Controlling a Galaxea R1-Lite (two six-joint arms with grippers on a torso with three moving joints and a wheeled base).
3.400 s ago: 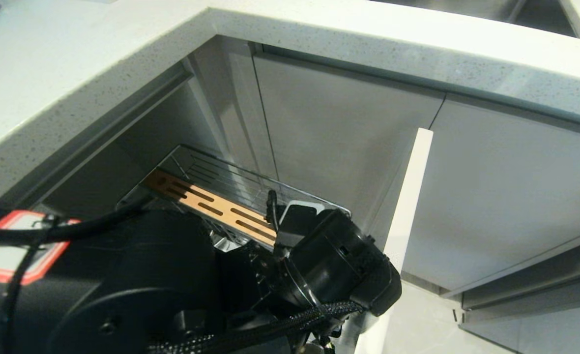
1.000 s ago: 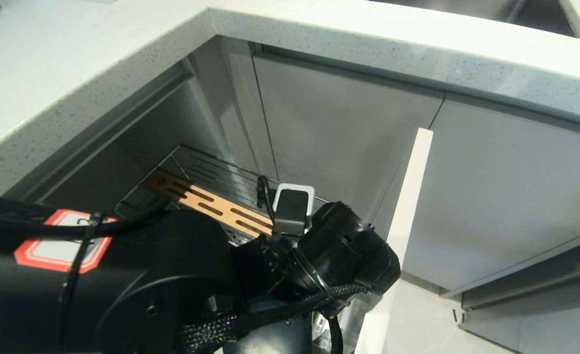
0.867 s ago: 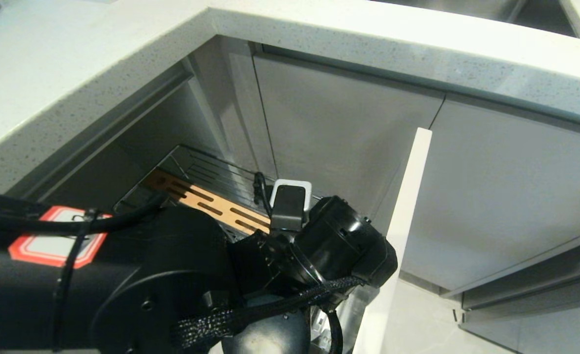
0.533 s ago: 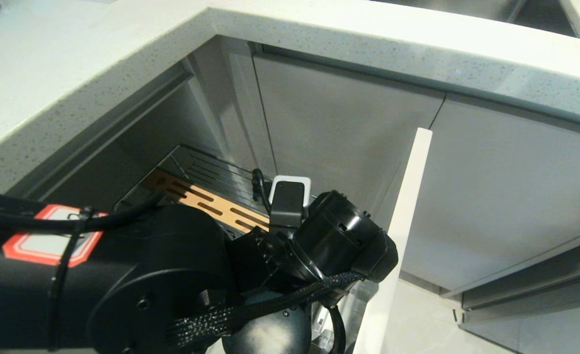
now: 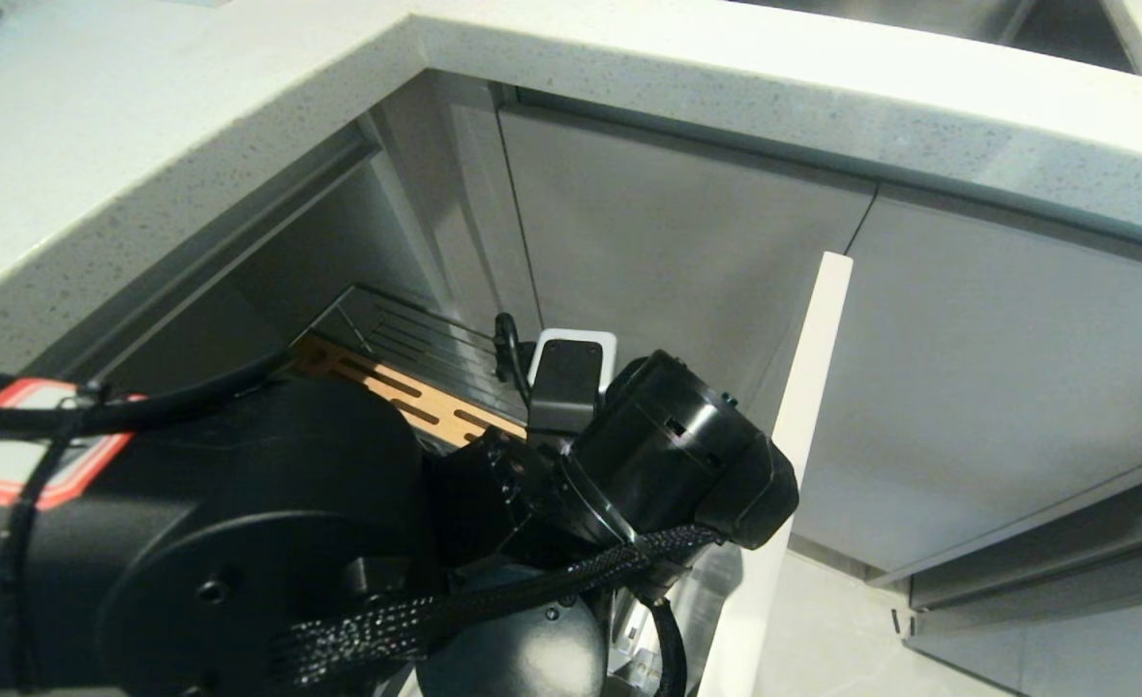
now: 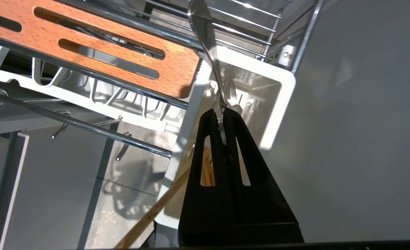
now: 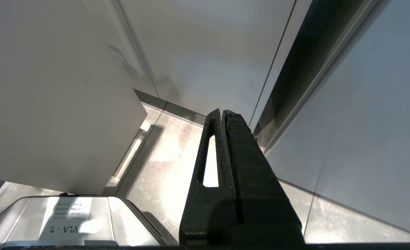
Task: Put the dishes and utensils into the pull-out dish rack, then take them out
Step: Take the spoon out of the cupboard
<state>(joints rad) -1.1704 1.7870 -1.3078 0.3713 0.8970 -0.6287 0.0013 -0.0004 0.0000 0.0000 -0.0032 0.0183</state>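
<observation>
My left gripper [image 6: 221, 111] is shut on the shiny metal spoon [image 6: 205, 38]. The spoon's shaft runs from between the fingertips over the rim of the white cutlery tub [image 6: 278, 100] and across the wires of the pull-out dish rack [image 6: 87, 121]. Light wooden chopsticks [image 6: 149, 215] lean in the tub behind the fingers. The slotted wooden strip [image 6: 121, 48] lies beside the tub. In the head view my left arm [image 5: 668, 455] covers most of the rack [image 5: 406, 334]. The dishes are out of view. My right gripper [image 7: 223, 113] hangs shut and empty near the floor.
The rack's pale cabinet front [image 5: 803, 387] stands edge-on just right of my left wrist. A speckled worktop [image 5: 726, 87] overhangs the corner, with closed grey cabinet doors [image 5: 677, 242] behind. Chrome plate prongs [image 6: 62, 126] stick out under the rack wires.
In the head view my left wrist has crept upward and a little deeper over the rack. The rack and its front have stayed put.
</observation>
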